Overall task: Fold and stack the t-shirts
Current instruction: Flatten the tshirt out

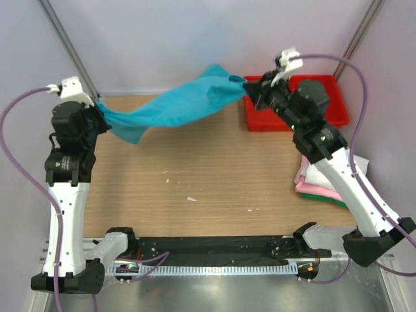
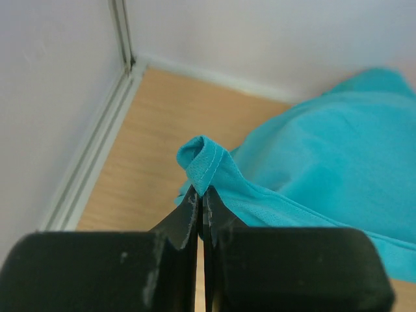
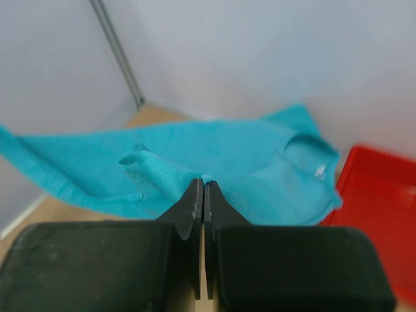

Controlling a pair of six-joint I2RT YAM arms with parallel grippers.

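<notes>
left claw: clenched on a small rolled bit of stitched hem of the plain teal cloth t-shirt; thin bite, only the fingertips have cloth.
right claw: clenched on a bunched edge of the same shirt, neck opening and white label just beyond it.
shirt position: lifted and slung between the two claws across the far side of the wooden worktop, sagging and twisted, not flat. Low lobe hangs below the left claw; can't tell if it touches the wood.
folded pile: white, pink and green shirts stacked at the right edge, under the right arm.
red plastic tray: far right corner, just behind the right claw.
task state: my read, spread-out step; no fold made in the teal one.
risk 1: left bite slips if the arms pull apart further.
risk 2: twist stays in at lay-down, so it lands creased.
risk 3: right end snags the tray rim.
risk 4: right elbow drops and knocks the pile.
</notes>
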